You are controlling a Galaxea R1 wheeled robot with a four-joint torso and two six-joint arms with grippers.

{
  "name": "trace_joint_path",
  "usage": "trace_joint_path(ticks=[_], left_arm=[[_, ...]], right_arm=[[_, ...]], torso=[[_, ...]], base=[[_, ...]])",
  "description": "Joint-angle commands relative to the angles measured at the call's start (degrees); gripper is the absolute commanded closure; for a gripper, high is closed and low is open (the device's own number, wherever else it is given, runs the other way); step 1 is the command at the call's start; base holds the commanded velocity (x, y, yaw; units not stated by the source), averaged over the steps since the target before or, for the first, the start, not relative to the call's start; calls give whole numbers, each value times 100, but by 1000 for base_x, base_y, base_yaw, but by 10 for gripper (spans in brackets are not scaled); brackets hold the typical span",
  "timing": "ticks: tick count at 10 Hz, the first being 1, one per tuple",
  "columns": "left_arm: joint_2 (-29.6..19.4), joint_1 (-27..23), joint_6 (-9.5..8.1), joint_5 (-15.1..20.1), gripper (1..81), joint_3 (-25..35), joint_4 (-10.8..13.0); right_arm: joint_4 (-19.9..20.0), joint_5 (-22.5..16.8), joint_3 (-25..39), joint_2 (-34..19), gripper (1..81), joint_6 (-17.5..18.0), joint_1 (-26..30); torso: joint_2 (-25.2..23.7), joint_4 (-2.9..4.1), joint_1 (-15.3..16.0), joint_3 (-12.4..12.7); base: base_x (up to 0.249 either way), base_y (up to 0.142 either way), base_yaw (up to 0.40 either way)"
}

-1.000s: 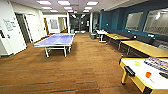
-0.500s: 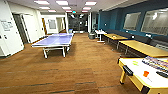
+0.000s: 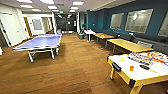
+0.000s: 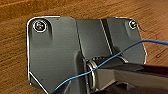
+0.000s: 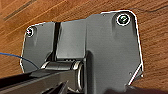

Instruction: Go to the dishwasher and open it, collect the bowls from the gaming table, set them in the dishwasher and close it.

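The dishwasher and the bowls are out of view. I am in a large games room with a brown wood floor (image 3: 75, 65). Both wrist views look down at the same wood floor (image 4: 15, 30) (image 5: 155, 37) past the robot's dark plates. A blue cable (image 4: 150, 42) crosses the left wrist view. I cannot make out gripper fingers in either wrist view.
A blue table-tennis table (image 3: 41, 41) stands at the left middle. A yellow-framed table with a white top (image 3: 125, 72) and small coloured pieces is close at the right. Wooden tables (image 3: 127, 45) and a dark bench line the blue right wall. Dark glass doors (image 3: 66, 23) close the far end.
The whole head picture has shifted left, so the camera has turned right. The yellow-framed table now shows larger and further into the picture.
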Motion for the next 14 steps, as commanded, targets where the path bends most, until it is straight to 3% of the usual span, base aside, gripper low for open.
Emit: trace_joint_path(ticks=[1,14], left_arm=[[9,-294,55,292,10,32,59],[0,-294,55,292,10,32,59]], right_arm=[[-41,-285,13,-3,10,-19,278],[-41,-285,30,-3,10,-19,287]], torso=[[0,0,0,0],[0,0,2,0]], base=[[0,0,-304],[0,0,-316]])
